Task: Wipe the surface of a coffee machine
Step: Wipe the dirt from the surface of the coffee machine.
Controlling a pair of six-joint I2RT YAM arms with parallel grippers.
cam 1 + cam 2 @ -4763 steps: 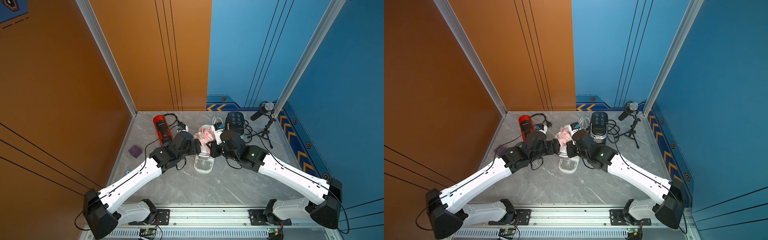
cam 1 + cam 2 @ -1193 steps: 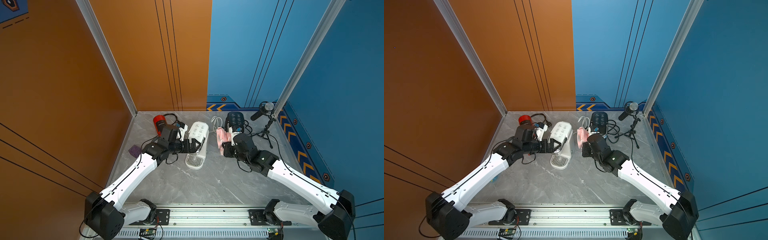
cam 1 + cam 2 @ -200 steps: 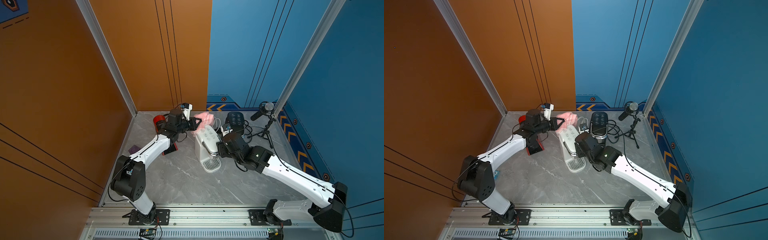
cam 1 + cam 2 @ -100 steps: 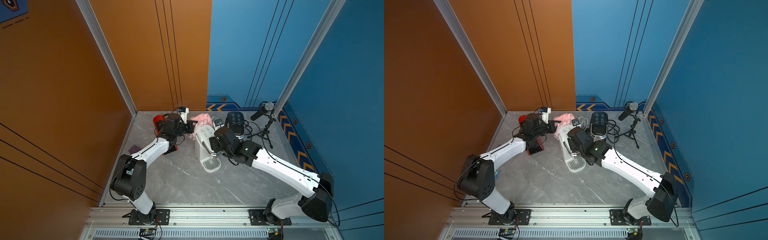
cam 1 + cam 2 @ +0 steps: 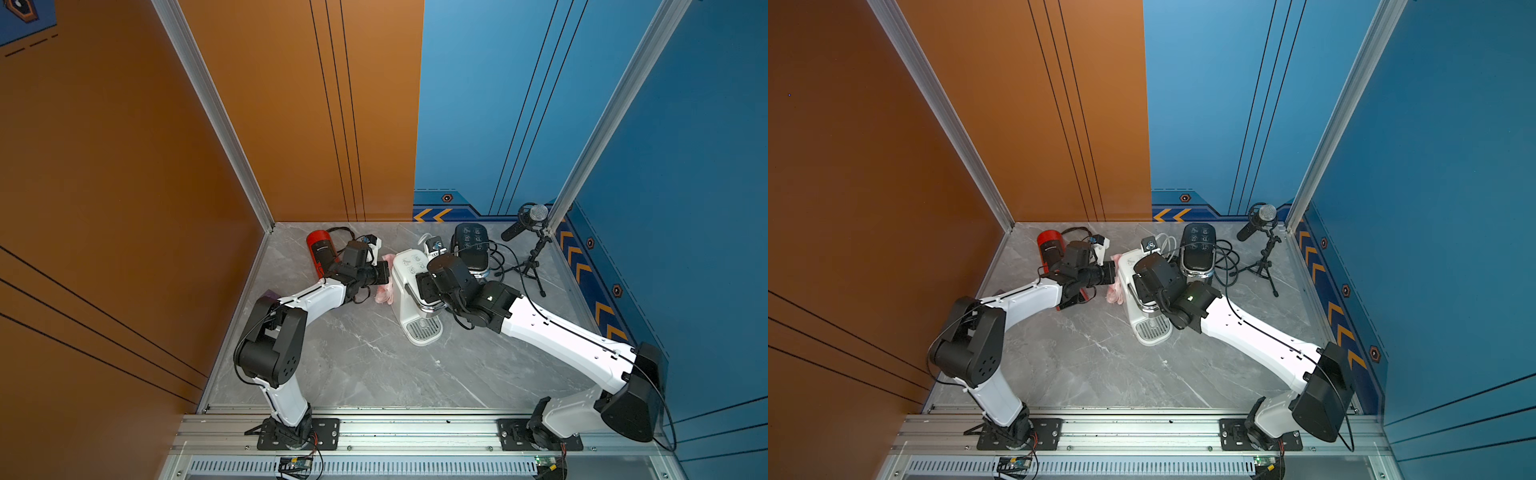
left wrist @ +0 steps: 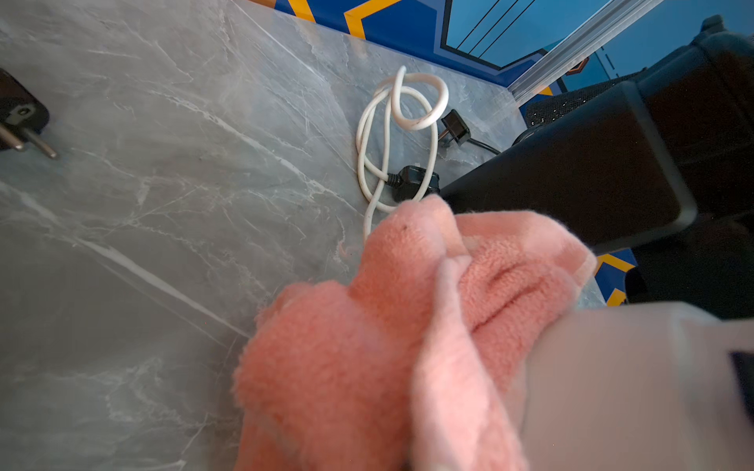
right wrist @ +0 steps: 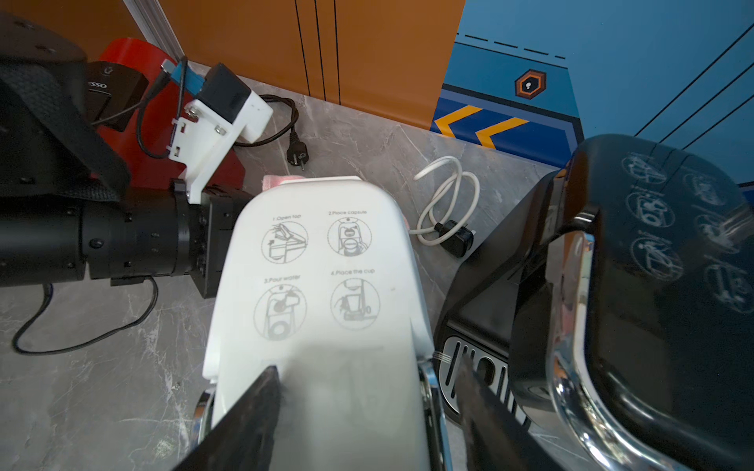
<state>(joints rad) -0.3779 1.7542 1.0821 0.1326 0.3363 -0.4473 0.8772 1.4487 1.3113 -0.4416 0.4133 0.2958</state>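
Grey marble bench (image 5: 353, 365) in a booth with orange and blue walls, same story in both top views. So the white coffee machine (image 5: 404, 286) stands upright toward the back middle, drip tray facing the arm bases. It has a black coffee machine (image 5: 469, 245) just beside it and a red coffee machine (image 5: 320, 249) further off on the other side, partly behind the left arm. Now the left gripper (image 5: 381, 277) comes in from the side with its fingers closed on a pink cloth (image 5: 384, 289), bunched up against the white machine's side wall. From the left wrist view the pink cloth (image 6: 367, 346) hides those fingers completely, you just see fluff pressed on the white housing. Then the right gripper (image 7: 367, 407) sits over the machine's front, fingers (image 7: 253, 407) spread wide, one over the lid and the other off its chrome edge, can't tell if they touch it. Also a coiled white cord (image 6: 391, 134) lies on the bench behind, and a microphone on a tripod (image 5: 532, 216) stands in the back corner
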